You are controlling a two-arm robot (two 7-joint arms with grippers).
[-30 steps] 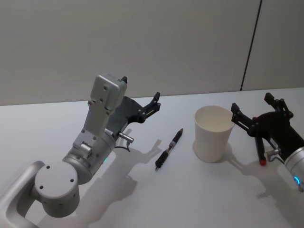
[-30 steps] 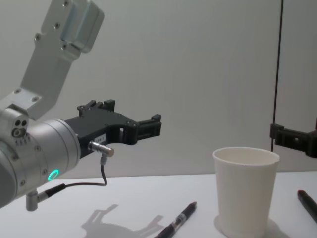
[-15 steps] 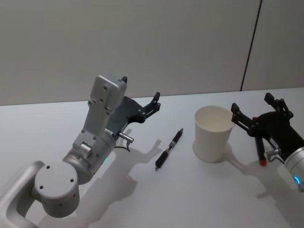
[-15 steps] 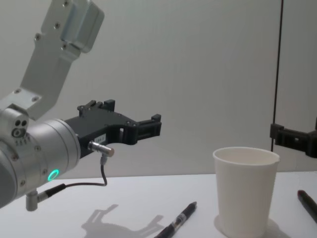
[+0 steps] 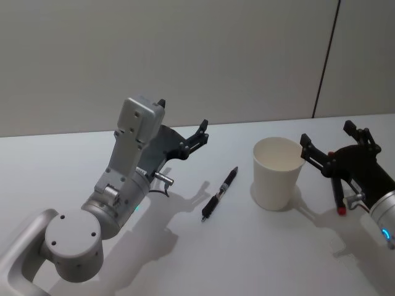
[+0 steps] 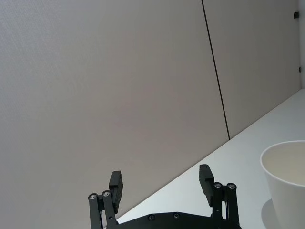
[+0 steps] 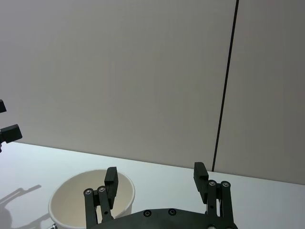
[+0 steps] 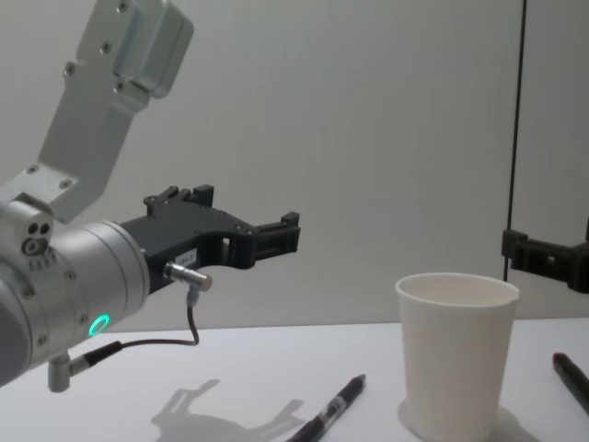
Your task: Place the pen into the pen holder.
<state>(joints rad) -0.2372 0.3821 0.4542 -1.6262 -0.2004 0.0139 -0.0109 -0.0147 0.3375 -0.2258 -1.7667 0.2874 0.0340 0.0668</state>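
Note:
A black pen (image 5: 220, 193) (image 8: 329, 414) lies flat on the white table, between my two arms and just left of the pen holder. The pen holder (image 5: 278, 174) (image 8: 457, 359) (image 6: 286, 176) (image 7: 90, 200) is a white paper cup that stands upright and looks empty. My left gripper (image 5: 183, 117) (image 8: 248, 219) (image 6: 161, 180) hovers open above the table, left of the pen and behind it, holding nothing. Right of the cup, my right gripper (image 5: 327, 132) (image 7: 156, 175) is raised and open, with the cup just ahead of its fingers.
A second dark pen with a red end (image 5: 337, 196) (image 8: 572, 376) lies on the table under my right gripper, right of the cup. A grey wall with a vertical black seam (image 5: 326, 58) stands behind the white table (image 5: 247, 259).

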